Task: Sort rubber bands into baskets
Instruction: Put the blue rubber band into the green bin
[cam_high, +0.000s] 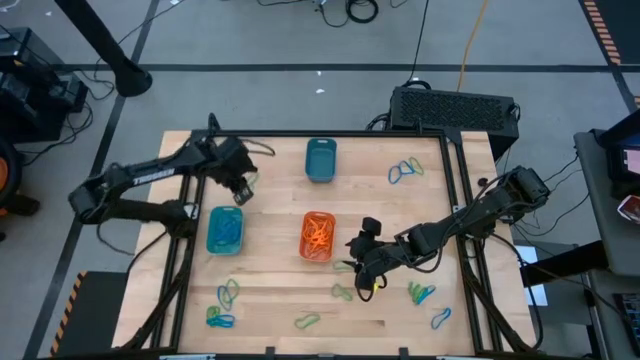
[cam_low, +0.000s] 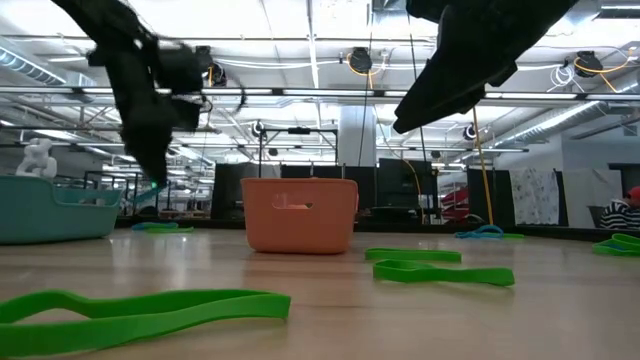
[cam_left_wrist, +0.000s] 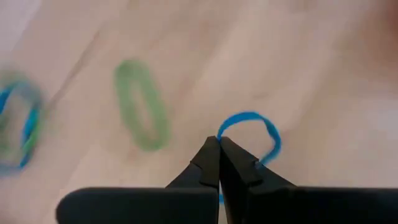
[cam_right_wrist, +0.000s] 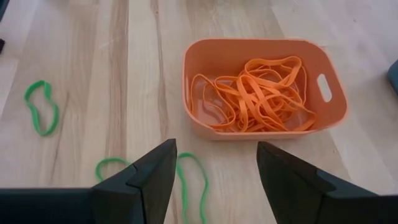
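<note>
Left wrist view: I am seeing my left gripper (cam_left_wrist: 219, 142) pinching a blue rubber band (cam_left_wrist: 249, 118); my right gripper (cam_right_wrist: 216, 165) is hovering partly open near the orange basket (cam_right_wrist: 263, 132).

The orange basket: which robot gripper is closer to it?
The right gripper, open just beside the orange basket on its right. The left gripper, shut on a blue rubber band, is farther off.

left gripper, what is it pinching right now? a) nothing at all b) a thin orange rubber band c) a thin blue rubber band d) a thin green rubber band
c: in the left wrist view the left gripper has its fingers shut on a thin blue rubber band, whose loop sticks out past the tips above the light wooden table; a green rubber band lies loose to the side.
</note>
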